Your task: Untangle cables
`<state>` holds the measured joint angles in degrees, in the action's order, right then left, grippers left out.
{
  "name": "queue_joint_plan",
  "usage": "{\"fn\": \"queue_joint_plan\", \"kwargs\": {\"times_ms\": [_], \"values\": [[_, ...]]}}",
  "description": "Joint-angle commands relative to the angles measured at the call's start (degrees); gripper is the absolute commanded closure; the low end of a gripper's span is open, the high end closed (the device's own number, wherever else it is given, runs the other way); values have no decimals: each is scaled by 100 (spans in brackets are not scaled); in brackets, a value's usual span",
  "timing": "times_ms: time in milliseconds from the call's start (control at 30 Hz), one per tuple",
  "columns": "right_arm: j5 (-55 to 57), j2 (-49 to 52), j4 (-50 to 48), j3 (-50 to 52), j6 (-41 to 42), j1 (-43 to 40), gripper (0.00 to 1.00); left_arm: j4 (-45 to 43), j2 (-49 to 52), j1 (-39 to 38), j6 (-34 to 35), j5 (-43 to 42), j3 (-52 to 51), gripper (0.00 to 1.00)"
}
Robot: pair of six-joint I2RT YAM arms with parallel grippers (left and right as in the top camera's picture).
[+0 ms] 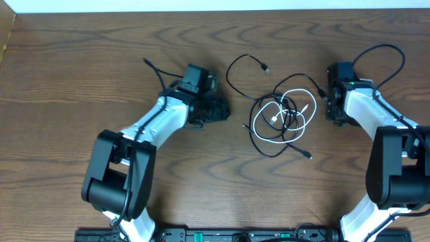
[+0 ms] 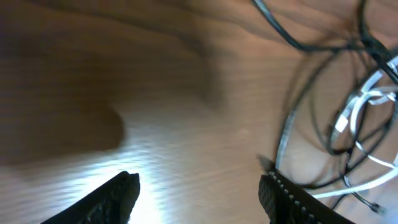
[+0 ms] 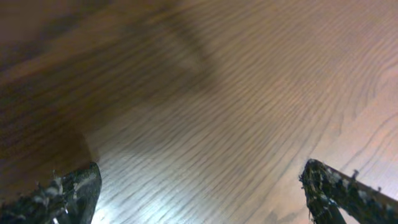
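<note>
A tangle of cables (image 1: 282,114) lies in the middle of the table: a white cord (image 1: 295,111) coiled inside several black loops, with one black loop (image 1: 245,67) reaching toward the far side. My left gripper (image 1: 216,111) sits left of the tangle, open and empty, close to the table. In the left wrist view the cables (image 2: 348,118) lie just right of my open fingers (image 2: 199,193). My right gripper (image 1: 330,107) sits right of the tangle, open and empty. The right wrist view shows only bare wood between its fingers (image 3: 199,186).
The wooden table (image 1: 80,81) has its far edge along the top of the overhead view. A thick black arm wire (image 1: 386,57) loops above my right wrist and another (image 1: 158,74) trails behind my left wrist.
</note>
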<state>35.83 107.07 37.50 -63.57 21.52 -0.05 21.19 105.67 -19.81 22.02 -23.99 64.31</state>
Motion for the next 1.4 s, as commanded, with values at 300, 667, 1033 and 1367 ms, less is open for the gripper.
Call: {"fn": "queue_joint_plan", "kwargs": {"times_ms": [300, 667, 1033, 1367], "values": [[-1427, -769, 754, -402, -363, -243, 13, 74, 83, 852, -166, 223, 42, 33], [-5790, -1685, 601, -573, -1928, -498, 1, 122, 81, 909, -164, 221, 42, 33], [-8271, -247, 568, -494, -2745, -431, 7, 122, 81, 909, -164, 221, 42, 33], [-9265, -35, 514, -496, -3357, -118, 26, 120, 79, 909, -164, 219, 42, 33]]}}
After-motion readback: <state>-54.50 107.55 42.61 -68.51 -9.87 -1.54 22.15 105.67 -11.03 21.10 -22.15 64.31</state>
